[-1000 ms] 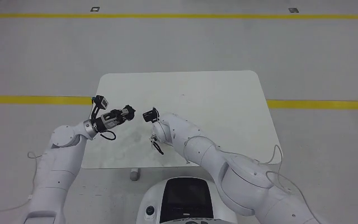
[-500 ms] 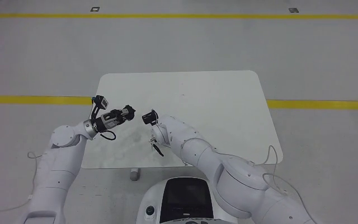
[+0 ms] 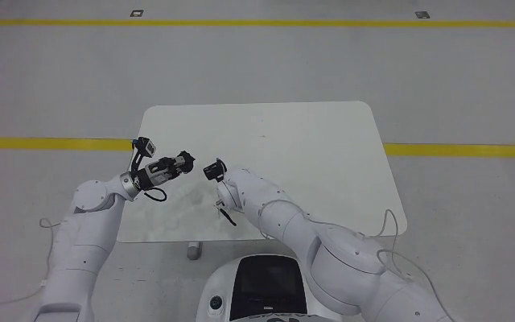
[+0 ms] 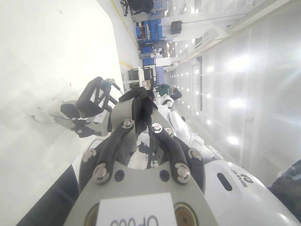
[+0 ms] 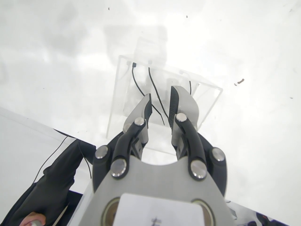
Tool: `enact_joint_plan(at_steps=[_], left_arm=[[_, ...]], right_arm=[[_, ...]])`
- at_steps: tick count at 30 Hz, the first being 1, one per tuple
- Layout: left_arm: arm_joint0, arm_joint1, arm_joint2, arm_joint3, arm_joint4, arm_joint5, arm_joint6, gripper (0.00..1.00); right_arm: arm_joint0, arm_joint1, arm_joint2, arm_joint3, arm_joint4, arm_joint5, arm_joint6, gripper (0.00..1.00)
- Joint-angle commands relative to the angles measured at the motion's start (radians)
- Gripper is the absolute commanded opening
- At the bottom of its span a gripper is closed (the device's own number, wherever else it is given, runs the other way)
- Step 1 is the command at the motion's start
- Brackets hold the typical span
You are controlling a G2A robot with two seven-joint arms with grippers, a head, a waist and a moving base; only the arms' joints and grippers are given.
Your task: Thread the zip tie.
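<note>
right gripper [image 5: 161, 94] is only slightly open with nothing pinched yet. one thin black zip tie [image 5: 152, 83] runs straight through the gap between its jaws, long axis pointing away from the gripper, across a clear box [image 5: 122, 104] on the white surface [image 5: 58, 36]. looks lined up along the strand to me, so the right arm is the nearer one. left gripper [image 4: 141, 95] is pressed closed close by, facing it, can't see anything in it

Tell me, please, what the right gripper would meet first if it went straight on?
Probably the thin black zip tie at the clear acrylic box, beyond the right gripper; depth unclear.
</note>
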Motion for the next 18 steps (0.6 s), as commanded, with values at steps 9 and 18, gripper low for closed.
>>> enact_joint_plan(at_steps=[9, 18], left_arm=[[0.0, 0.0, 0.0, 0.0, 0.0, 0.0, 0.0, 0.0], [0.0, 0.0, 0.0, 0.0, 0.0, 0.0, 0.0, 0.0]], right_arm=[[-0.007, -0.001, -0.011, -0.013, -0.015, 0.006, 0.016, 0.18], [-0.013, -0.002, -0.031, -0.022, -0.032, 0.031, 0.036, 0.11]])
